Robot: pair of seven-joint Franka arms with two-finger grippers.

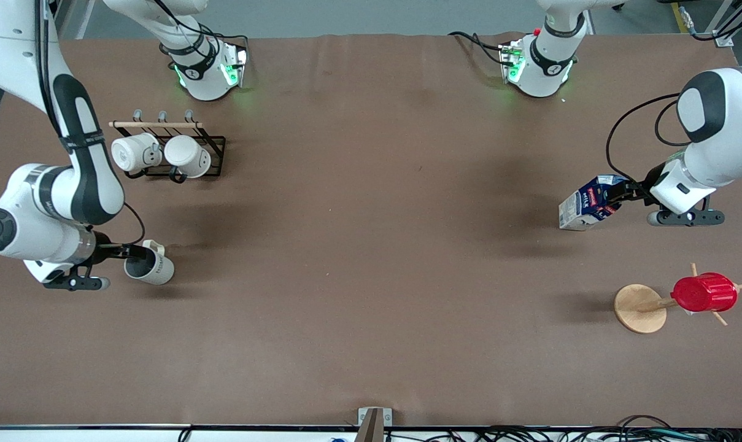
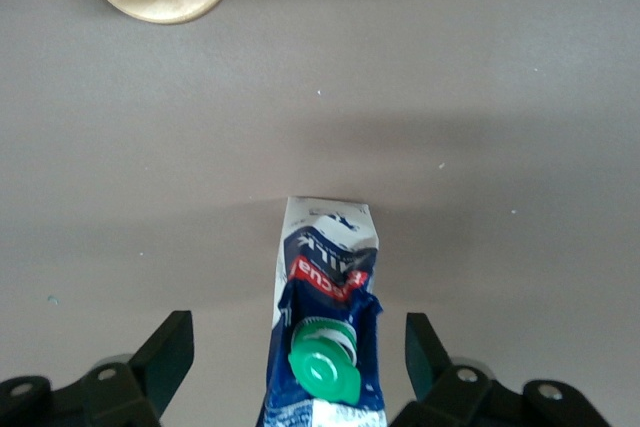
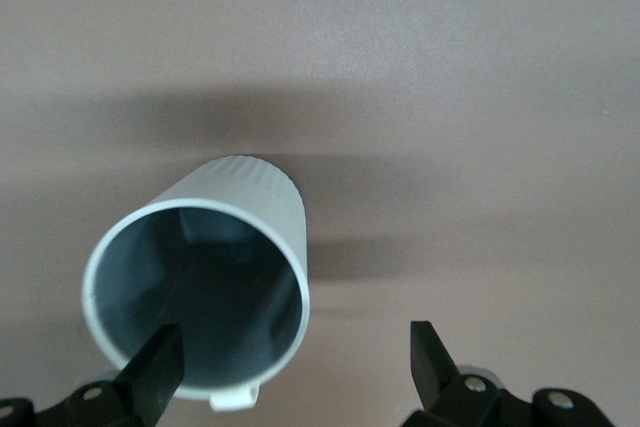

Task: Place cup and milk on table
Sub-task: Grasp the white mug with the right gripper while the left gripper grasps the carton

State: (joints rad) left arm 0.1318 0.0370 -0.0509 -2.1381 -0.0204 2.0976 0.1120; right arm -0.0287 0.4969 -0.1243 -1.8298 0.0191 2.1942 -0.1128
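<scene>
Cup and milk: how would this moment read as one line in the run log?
right claw: open, at cup rim | left claw: open, astride milk | both on table

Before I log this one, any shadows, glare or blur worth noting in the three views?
Front view: sharp, soft shadows on the table, green base-light glow. Left wrist view: milk carton crisp, faint shadow past it. Right wrist view: cup casts a dark band; its inside is dim. No glare.
</scene>
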